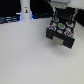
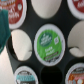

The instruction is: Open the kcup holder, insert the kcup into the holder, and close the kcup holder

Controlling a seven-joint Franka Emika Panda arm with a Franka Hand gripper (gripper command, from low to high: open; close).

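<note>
We are judging the kcup (image 2: 49, 44) seated in a round slot of the holder (image 1: 62, 31), tray pulled out, so closing comes next. We should be pulling straight up clear of the pod, then pushing the tray front squarely so it is sliding without skewing. The gripper (image 1: 60, 11) is hanging just above the tray. Fingers aren't showing clearly; we cannot tell if spread or pressed. The kcup is sitting directly under the wrist camera, apparently free.

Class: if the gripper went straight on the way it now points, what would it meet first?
Probably the green-topped kcup, centred in the wrist view and seated in a slot of the open kcup holder. The gripper hangs just above the tray; its fingers don't show, so depth is uncertain.
</note>
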